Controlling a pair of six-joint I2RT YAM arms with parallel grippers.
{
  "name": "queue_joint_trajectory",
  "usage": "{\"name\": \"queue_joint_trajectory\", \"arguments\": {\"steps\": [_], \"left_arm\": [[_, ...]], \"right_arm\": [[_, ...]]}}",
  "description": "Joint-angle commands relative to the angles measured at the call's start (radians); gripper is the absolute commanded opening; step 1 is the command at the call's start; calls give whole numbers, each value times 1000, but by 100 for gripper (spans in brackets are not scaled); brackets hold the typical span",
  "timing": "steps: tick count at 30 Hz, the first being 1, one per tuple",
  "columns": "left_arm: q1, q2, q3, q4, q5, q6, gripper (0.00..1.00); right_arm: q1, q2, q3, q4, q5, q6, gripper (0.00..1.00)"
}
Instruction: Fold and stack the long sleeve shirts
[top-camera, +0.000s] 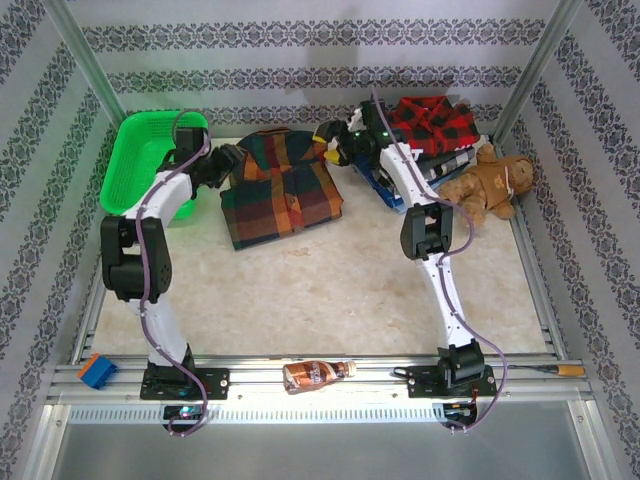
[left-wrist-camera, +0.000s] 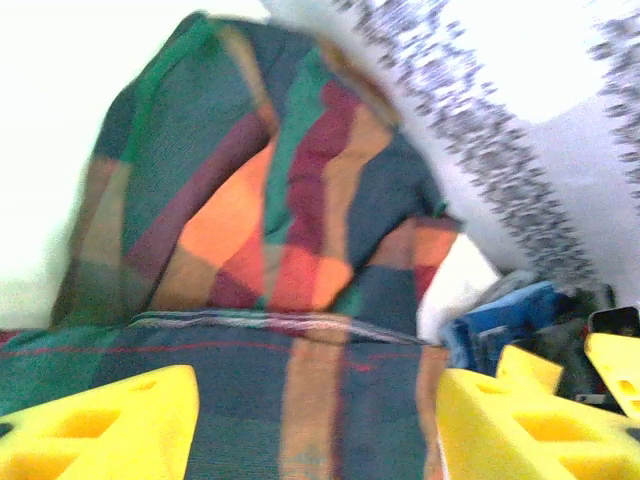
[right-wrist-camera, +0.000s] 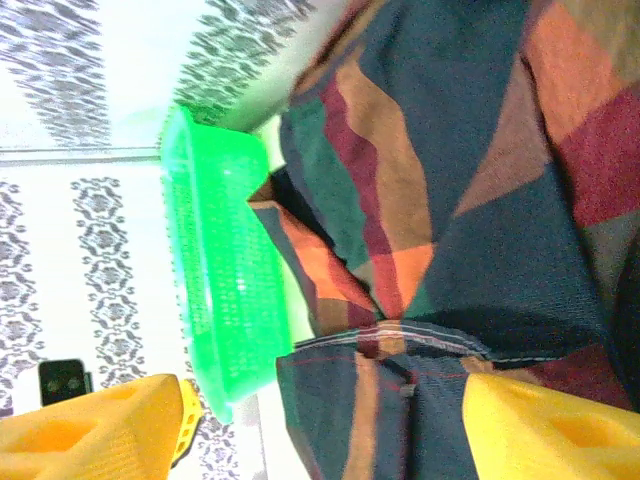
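Plaid shirt (top-camera: 283, 185) is lying rumpled at upper centre, showing orange, green, navy and red blocks; left gripper (left-wrist-camera: 315, 405) and right gripper (right-wrist-camera: 325, 420) are gaping wide over it.

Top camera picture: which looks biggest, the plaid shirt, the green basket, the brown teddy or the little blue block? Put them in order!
Largest to smallest:
1. orange, green and navy plaid cloth shirt
2. green plastic basket, only a little smaller than the shirt
3. brown plush teddy bear
4. small blue block

No legible text, no readable labels, brands, numbers, signs
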Motion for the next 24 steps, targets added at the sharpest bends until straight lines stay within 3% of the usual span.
{"name": "queue_joint_trajectory", "arguments": {"steps": [1, 3, 7, 11, 14, 24], "left_arm": [[8, -141, -11, -73, -46, 24, 73], [2, -195, -57, -73, -31, 32, 77], [-21, -239, -88, -99, 5, 67, 77], [-151, -267, -167, -136, 59, 142, 74], [-213, -215, -210, -76, 44, 116, 63], [-256, 2, -225, 9, -84, 84, 57]], "right_arm": [[2, -212, -167, 6, 43, -57, 75], [5, -330, -324, 6, 92, -124, 76], [14, -496, -540, -9, 185, -233, 76], [54, -661, -843, 12, 253, -330, 71], [95, -630, -883, 12, 228, -346, 62], [151, -408, -780, 20, 277, -320, 52]]}}
